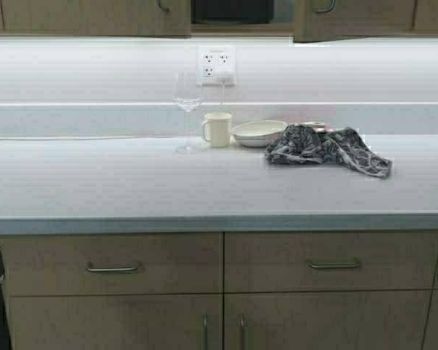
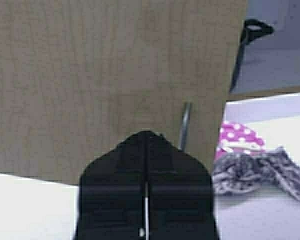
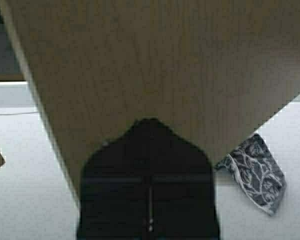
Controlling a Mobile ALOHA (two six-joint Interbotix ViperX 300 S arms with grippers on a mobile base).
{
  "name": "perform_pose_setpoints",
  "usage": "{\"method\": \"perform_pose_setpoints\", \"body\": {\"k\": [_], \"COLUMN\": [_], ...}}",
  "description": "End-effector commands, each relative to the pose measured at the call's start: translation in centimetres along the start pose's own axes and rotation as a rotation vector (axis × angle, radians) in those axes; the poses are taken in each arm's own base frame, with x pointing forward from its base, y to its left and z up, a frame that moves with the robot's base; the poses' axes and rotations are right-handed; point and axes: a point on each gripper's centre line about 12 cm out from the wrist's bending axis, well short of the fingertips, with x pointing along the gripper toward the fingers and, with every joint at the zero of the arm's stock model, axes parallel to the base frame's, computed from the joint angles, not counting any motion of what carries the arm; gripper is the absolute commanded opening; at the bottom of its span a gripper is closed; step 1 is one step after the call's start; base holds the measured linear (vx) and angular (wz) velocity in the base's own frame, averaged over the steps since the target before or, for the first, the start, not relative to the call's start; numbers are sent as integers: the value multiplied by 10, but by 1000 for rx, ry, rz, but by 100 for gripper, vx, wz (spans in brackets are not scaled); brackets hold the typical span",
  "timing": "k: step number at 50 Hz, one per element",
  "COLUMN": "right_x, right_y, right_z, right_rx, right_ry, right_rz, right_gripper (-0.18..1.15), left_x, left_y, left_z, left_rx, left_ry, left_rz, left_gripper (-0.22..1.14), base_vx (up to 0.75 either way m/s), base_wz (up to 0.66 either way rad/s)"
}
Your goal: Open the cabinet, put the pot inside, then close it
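High view: the cabinet (image 1: 241, 18) hangs above the countertop (image 1: 204, 182), pot (image 1: 233, 10) dark within.

Left wrist view: left gripper (image 2: 146, 137), fingers pressed together, tips at a cabinet door beside its handle (image 2: 185, 125).

Right wrist view: right gripper (image 3: 149, 122), fingers closed, tips against the other door.

Pale countertop (image 1: 131, 182) over wood drawers (image 1: 113, 264), white backsplash (wall outlet (image 1: 216, 65) at centre)

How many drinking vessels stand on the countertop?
2: a wine glass at the back under the wall outlet, and a cream mug just right of it, beside the white bowl.
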Motion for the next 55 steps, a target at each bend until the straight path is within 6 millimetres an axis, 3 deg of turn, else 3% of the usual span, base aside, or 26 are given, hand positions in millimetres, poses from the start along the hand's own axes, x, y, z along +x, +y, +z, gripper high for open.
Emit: {"method": "perform_pose_setpoints", "body": {"k": [1,7,12,26,31,38,55], "right_x": [38,73,78,11,-8,-26,-63], "right_y": [7,9,9,38,41,38,31], "right_z": [25,29,32,16,-2,-21,-30], "right_rx": [-4,-1,1,-18,-22,-22,-3], "right_ry": [-34,-7,37,50,72,76,41], "right_rz": [10,2,-18,69,92,102,114], "right_gripper": [7,7,7,7,7,7,7], "left_x": [5,6,4,-10,-13,-11,-9], "left_y": [-3,-3,-2,-2,-2,-2,-2], "left_z": [14,10,7,6,8,13,13], "left_rx": [-9,-5,-4,-9,-8,-14,-19], "left_ry": [-53,-49,-45,-51,-58,-71,-70], "left_rz": [1,3,4,4,4,4,5], "left_gripper": [3,3,3,3,3,3,3], "base_vx": [11,11,13,14,15,12,13], "base_wz": [7,6,3,-2,-8,-5,-4]}}
